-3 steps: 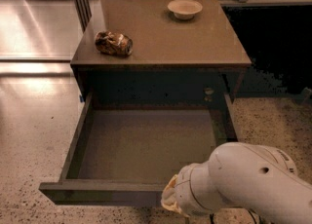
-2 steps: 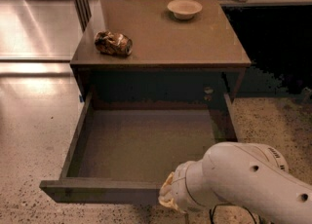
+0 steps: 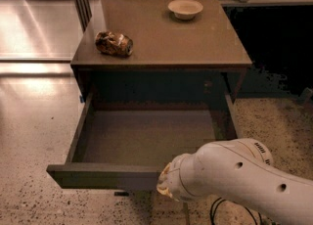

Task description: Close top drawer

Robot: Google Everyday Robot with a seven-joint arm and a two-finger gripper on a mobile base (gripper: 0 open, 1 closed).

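Top drawer (image 3: 100, 175): it is sticking far out of the desk, toward me, just under the desk top.
Which way it is pointing: its flat front is facing me and the robot, and its open side is facing up.
Long side: its front is running left to right, in line with the desk's front edge, while its two side walls are reaching back into the desk.
Inside the drawer: a flat brownish floor is showing between dark walls.
Desk (image 3: 161, 35): it is standing on the floor with a smooth brown top.
Bowl (image 3: 185, 8): it is sitting upright near the back of the desk top, a bit to the right.
Crumpled brown thing (image 3: 113, 43): it is lying on its side near the left edge of the desk top, well apart from the bowl. It looks like a crushed drink can.
Arm (image 3: 244, 182): big, round and white, it is reaching in from the bottom right.
Gripper (image 3: 165, 188): it is sitting at the tan end of the arm, right against the drawer's front, a little right of the middle. I cannot tell if it is open or closed.
Floor (image 3: 29, 136): speckled stone is lying around the desk, shining on the left.
Cable (image 3: 217, 212): a dark loop is lying on the floor under the arm.
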